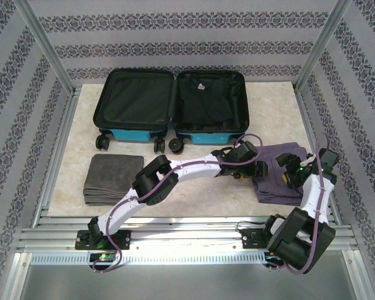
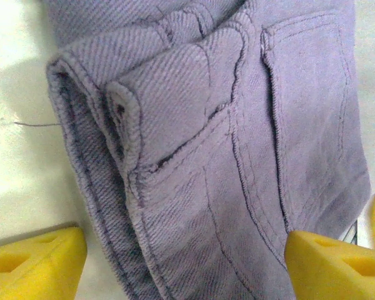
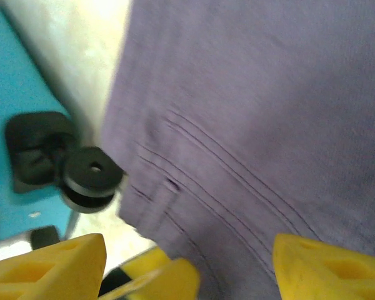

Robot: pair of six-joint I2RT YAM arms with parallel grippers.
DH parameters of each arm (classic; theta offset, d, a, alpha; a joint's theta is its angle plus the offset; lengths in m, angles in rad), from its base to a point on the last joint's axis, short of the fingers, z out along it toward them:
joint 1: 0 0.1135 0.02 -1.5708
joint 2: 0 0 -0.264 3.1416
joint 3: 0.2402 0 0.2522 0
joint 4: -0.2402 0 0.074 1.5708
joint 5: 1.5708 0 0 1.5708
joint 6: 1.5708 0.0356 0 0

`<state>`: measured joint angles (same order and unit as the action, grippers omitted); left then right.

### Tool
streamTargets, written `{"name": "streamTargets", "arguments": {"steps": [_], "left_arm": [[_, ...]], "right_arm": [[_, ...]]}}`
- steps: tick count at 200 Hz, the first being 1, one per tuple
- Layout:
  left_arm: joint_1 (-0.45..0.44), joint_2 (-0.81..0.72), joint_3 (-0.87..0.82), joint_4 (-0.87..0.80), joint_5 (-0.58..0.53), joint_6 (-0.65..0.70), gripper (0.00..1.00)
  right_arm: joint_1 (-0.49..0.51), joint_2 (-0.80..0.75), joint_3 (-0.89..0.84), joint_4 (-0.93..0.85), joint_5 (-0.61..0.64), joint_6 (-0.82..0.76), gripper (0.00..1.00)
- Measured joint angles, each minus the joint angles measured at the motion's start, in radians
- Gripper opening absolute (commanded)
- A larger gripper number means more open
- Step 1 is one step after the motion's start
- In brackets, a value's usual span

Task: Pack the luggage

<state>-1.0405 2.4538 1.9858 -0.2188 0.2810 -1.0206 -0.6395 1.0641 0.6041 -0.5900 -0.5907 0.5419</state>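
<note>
**Reporter:** Which way is the luggage [image 1: 169, 103] lying?

**Photographer:** It is lying open, halves side by side. In front of its right half, the left claw [image 1: 256, 170] and right claw [image 1: 292, 177] are hovering, jaws apart, over purple trousers [image 1: 276, 190]. The left is sitting closer.

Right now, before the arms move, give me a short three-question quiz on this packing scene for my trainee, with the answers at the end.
1. True or false: the suitcase lies shut.
2. The left gripper and right gripper are poised over which item? A the suitcase, B the purple trousers, C a pair of shoes.
3. Fill in: both grippers' jaws stand ___.
Key: 1 false; 2 B; 3 open.
</note>
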Motion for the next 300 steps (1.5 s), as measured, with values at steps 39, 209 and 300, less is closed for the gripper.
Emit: {"name": "streamTargets", "arguments": {"steps": [39,209,300], "left_arm": [[0.000,0.040,0.083,-0.068,0.010,0.010,0.82],[0.035,0.139,0.188,-0.032,0.031,-0.006,0.26],[0.042,0.139,0.203,-0.037,0.002,0.115,0.00]], "right_arm": [[-0.002,0.023,-0.125,0.083,-0.035,0.051,0.70],[0.075,0.003,-0.195,0.323,-0.250,0.319,0.70],[-0.001,-0.010,-0.012,0.143,-0.278,0.145,0.68]]}}
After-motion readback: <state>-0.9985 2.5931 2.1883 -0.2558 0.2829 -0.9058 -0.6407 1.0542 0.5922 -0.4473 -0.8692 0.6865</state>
